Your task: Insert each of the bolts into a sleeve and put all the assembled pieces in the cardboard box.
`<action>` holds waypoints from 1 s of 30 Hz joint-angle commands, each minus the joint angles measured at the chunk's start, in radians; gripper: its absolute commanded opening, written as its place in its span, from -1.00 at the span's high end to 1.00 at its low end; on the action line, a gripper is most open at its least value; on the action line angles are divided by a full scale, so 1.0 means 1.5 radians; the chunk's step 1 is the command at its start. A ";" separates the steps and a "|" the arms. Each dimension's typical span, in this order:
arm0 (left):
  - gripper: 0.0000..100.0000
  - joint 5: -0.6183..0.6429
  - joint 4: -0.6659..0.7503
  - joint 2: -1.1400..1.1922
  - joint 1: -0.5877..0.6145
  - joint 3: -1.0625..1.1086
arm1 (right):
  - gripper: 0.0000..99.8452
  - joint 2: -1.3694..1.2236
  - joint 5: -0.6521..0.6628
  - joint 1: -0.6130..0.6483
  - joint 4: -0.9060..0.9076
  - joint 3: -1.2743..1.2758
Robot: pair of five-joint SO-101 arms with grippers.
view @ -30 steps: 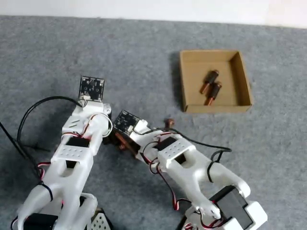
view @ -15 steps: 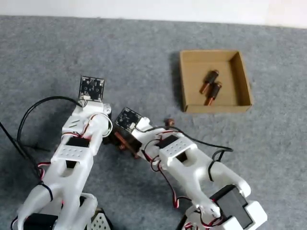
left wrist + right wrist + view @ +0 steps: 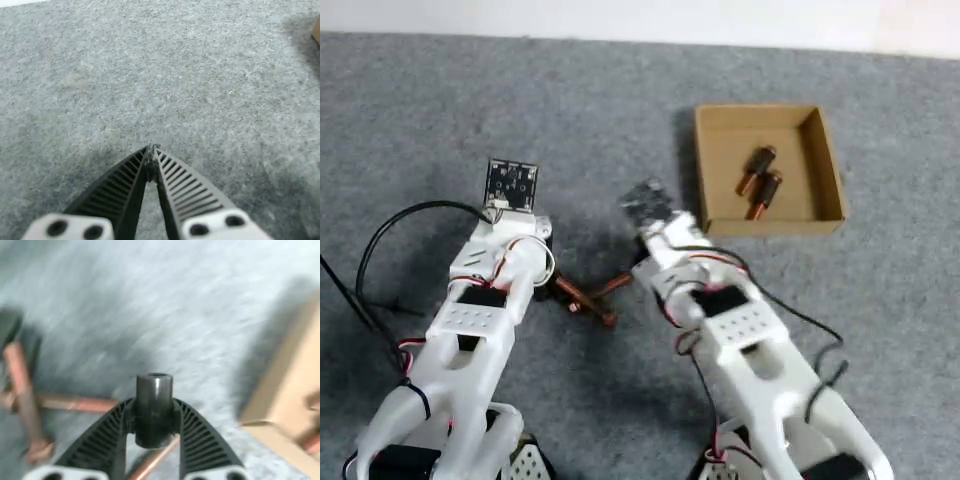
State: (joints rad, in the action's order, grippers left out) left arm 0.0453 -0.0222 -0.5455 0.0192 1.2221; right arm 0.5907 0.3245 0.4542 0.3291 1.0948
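Note:
My right gripper [image 3: 154,405] is shut on a dark sleeve [image 3: 155,390], and a copper shank [image 3: 152,462] shows just below it. In the high view the right arm [image 3: 720,310] stands just left of the cardboard box [image 3: 790,135]. Two assembled pieces [image 3: 757,170] [image 3: 767,193] lie in that box. Two copper bolts [image 3: 585,298] [image 3: 612,286] lie crossed on the carpet between the arms, also seen in the right wrist view as bolts [image 3: 22,385] [image 3: 75,402]. My left gripper [image 3: 151,149] is shut on nothing, low over the carpet beside the bolts.
Grey carpet [image 3: 440,100] covers the table on all sides. The box wall [image 3: 285,390] rises close beside the held sleeve. A black cable [image 3: 380,240] loops from the left arm [image 3: 485,310] at the near left.
The right arm has swung away from the left gripper and the bolts, toward the box, carrying the sleeve. The left arm has not moved.

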 commanded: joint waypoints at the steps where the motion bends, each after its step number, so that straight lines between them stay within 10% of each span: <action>1: 0.99 0.004 0.013 0.003 0.006 -0.034 | 0.99 0.067 -0.029 -0.029 -0.067 0.025; 30: 0.99 0.003 0.009 0.003 -0.032 -0.035 | 0.99 0.053 -0.090 -0.060 -0.167 0.063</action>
State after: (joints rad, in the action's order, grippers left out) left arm 0.0453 -0.0222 -0.5455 -0.0054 1.2221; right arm 0.6490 0.2002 0.3775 0.1419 1.1945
